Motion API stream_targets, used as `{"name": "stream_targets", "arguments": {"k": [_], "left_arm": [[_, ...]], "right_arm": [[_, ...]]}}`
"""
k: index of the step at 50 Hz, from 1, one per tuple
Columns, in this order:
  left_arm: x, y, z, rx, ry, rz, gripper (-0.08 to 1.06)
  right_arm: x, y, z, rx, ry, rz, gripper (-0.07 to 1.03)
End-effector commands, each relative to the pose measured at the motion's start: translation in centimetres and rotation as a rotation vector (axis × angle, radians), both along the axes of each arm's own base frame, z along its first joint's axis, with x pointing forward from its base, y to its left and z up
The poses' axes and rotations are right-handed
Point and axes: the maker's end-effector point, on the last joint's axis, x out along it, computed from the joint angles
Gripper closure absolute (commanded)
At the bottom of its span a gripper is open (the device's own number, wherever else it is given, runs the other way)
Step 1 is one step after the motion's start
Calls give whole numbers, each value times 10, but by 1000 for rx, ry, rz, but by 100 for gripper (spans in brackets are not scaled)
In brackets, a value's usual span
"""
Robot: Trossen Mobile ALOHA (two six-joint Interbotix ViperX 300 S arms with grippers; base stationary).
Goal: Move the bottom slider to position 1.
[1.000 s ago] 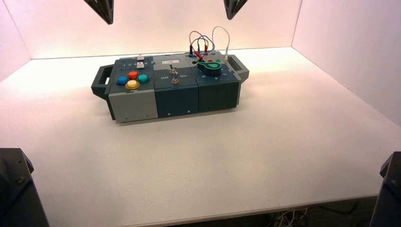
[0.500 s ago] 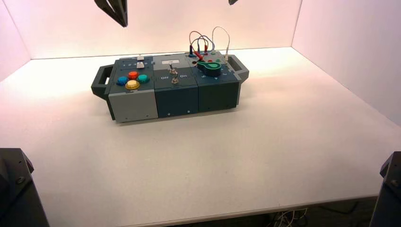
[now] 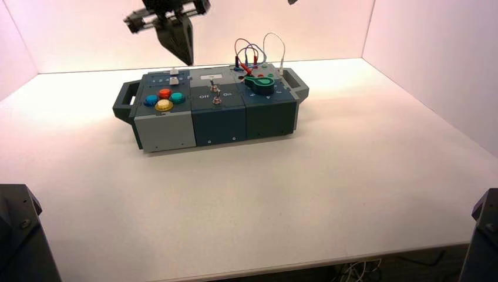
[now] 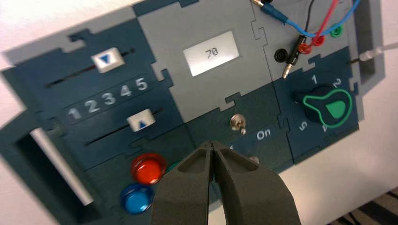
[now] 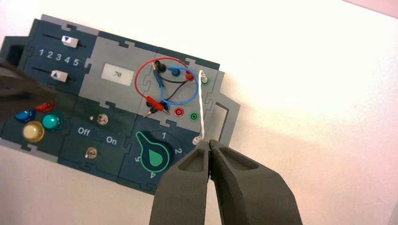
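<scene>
Right now, the left gripper [image 3: 189,63] hangs in the air at one o'clock from the bottom slider [image 3: 174,81], jaws pressed together, pinching nothing! That white knob sits at ten o'clock from the middle of the box [image 3: 218,117], level with the printed 4 [image 4: 126,91]. The right gripper [image 5: 210,142], also closed, waits at one o'clock from the box.

The right gripper [image 5: 210,143] is mostly cut off overhead; "3" hidden.
</scene>
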Motion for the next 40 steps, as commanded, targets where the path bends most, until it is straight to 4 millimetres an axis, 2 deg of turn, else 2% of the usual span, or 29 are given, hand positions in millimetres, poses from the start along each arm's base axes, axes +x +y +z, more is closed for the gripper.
{"name": "stream_targets", "arguments": {"k": [1,21,40], "left_arm": [[14,-1,11,-15,-54,23,101],[33,8,-16,11,-15,43,101],[42,37,-24,31,8,87,101]], "right_arm": [[-3,3,31,18,-64,29,98],[-7,1,31,12,-57,33,98],[-7,1,29,15,-50,27,98]]}}
